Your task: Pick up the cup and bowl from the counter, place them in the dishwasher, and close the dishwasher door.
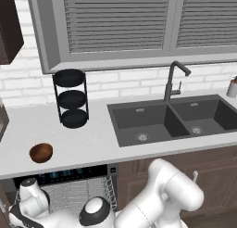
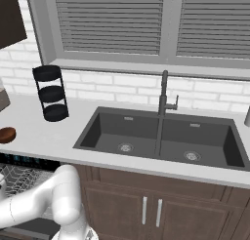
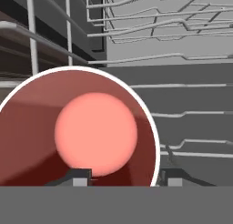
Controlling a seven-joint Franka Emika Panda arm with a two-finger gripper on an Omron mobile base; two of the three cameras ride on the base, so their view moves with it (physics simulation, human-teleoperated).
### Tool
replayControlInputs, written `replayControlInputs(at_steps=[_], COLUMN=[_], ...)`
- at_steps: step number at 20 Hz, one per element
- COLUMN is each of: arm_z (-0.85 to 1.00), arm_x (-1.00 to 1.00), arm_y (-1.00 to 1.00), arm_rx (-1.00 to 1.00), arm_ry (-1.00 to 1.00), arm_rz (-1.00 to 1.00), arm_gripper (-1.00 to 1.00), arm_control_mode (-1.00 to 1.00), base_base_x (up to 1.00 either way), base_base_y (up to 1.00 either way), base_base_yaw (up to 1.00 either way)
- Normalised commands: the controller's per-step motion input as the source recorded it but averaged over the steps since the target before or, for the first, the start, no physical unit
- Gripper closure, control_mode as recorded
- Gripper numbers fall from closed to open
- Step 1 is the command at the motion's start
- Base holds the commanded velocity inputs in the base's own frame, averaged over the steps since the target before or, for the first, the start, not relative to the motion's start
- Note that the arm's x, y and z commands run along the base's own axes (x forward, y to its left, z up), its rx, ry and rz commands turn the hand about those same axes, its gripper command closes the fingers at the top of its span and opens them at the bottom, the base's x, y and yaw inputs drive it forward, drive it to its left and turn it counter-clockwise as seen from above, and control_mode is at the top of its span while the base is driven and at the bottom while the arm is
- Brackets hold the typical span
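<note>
with my gripper [image 3: 124,178] loosening around the cup [image 3: 79,132] over the rack [image 3: 182,100], i lift straight out so the cup stays upright.

Bowl [image 1: 40,152] and stand [image 1: 70,98] on counter [image 1: 92,139]

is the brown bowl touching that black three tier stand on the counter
Apart. The left base view shows the bowl near the front edge of the counter, with bare countertop between it and the three-tier stand farther back.
</note>
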Motion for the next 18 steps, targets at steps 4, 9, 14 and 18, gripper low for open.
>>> replayControlInputs(at_steps=[4, 9, 14, 18], arm_z=[0.07, 0.20, 0.29, 0.57], arm_x=[-0.06, 0.00, 0.00, 0.00], arm_y=[-0.11, -0.17, -0.15, -0.16], arm_rx=[-0.01, -0.11, -0.11, -0.01], arm_ry=[-0.11, -0.15, -0.10, -0.11], arm_rz=[-0.01, -0.04, -0.06, -0.04], arm_gripper=[-1.00, -1.00, -1.00, -1.00], arm_control_mode=[-1.00, -1.00, -1.00, -1.00], base_base_x=[0.00, 0.00, 0.00, 0.00], base_base_y=[0.00, 0.00, 0.00, 0.00], base_base_yaw=[0.00, 0.00, 0.00, 0.00])
